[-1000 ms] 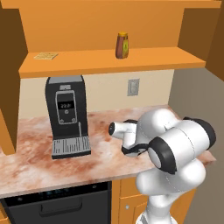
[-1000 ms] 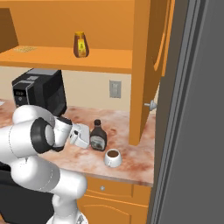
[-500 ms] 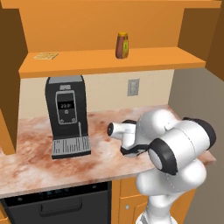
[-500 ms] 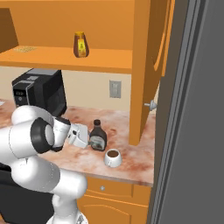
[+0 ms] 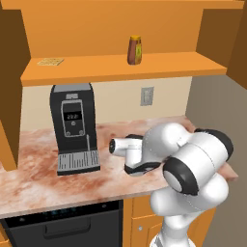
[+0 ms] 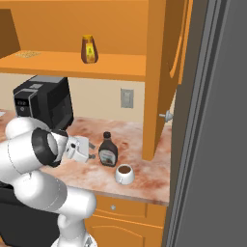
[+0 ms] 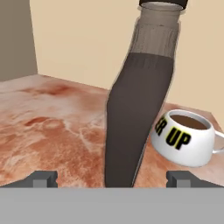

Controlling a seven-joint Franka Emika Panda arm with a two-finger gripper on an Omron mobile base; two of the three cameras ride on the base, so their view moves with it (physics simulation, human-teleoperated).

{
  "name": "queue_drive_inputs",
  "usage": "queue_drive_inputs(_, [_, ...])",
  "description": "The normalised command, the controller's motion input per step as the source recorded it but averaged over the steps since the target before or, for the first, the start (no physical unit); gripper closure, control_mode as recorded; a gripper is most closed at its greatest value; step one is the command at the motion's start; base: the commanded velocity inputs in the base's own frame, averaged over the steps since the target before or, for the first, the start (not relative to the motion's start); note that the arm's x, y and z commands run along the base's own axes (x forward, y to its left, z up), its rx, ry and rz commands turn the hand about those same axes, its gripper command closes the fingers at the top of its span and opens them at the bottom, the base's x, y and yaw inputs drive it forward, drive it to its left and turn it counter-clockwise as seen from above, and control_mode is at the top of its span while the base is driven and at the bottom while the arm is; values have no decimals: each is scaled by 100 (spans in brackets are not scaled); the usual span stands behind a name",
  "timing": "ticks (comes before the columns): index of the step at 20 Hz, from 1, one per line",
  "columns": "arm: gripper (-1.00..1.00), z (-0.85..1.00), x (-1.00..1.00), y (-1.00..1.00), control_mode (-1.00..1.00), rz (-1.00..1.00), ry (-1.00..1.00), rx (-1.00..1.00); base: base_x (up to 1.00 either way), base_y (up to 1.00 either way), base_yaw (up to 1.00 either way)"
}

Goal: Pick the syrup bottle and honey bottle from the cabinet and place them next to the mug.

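Right base view: the orange wooden cabinet is seen above a reddish marble counter, with its open shelf carrying the honey bottle, which stands upright and alone near the shelf's middle. On the same shelf, far to the left, a small flat tan item is visible in the left base view; its nature cannot be told. Below the shelf, a black coffee machine is set against the wall at the left of the counter, and a wall outlet is mounted to its right. The white arm is stretched low over the counter, and its gripper is shown just beside the syrup bottle, which stands upright on the counter. The mug, filled with dark liquid, rests close to the bottle, on the side nearer the counter's front edge. In the hand view, the syrup bottle is seen between the two finger tips, which stand spread wide and clear of its sides, so the jaws are released. The mug, lettered "UP", lies just beyond the bottle.
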Motion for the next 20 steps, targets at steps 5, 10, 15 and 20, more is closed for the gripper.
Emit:
queue_drive_inputs(5, [-100,49,-33,19,-100,2,-2,0,0,0,0])
queue_drive_inputs(10, [-100,79,-48,3,-100,4,-4,0,0,0,0])
queue_drive_inputs(15, [-100,89,-33,-1,-100,5,2,0,0,0,0])
queue_drive_inputs(20, [-100,86,-39,-7,-100,13,13,0,0,0,0])
